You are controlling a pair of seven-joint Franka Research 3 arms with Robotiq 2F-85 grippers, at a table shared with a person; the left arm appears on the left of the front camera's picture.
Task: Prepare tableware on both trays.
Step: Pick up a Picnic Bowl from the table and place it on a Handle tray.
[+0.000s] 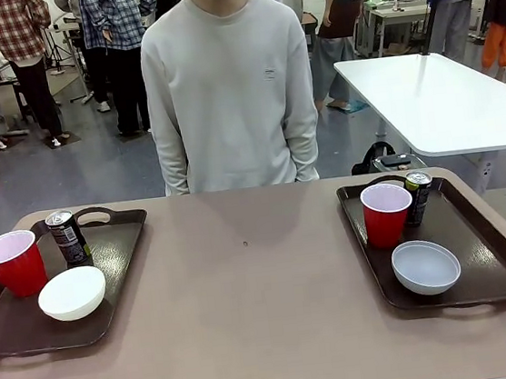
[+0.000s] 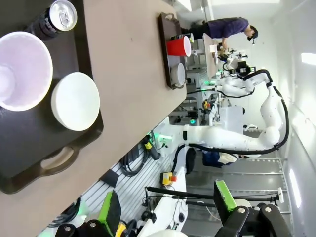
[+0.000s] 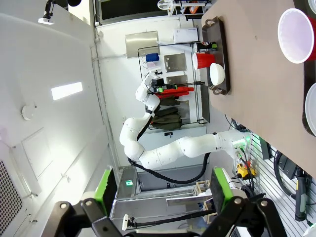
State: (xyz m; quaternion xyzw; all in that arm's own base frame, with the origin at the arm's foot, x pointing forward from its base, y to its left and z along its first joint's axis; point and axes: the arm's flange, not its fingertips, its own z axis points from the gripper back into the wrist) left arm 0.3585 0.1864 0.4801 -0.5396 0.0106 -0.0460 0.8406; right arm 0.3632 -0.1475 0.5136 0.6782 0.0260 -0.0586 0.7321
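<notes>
Wrist views: left pincer (image 2: 168,210), right pincer (image 3: 160,192) wide, empty.

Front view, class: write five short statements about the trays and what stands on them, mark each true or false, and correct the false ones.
1. Each tray carries a red cup, a can and a white bowl. True: the left tray and right tray both do.
2. The left red cup lies tipped on its side. False: it stands upright.
3. The right bowl sits nearer the robot than the right red cup. True.
4. The left can stands on the bare table. False: it stands on the left tray.
5. The left bowl holds food. False: it looks empty.
</notes>
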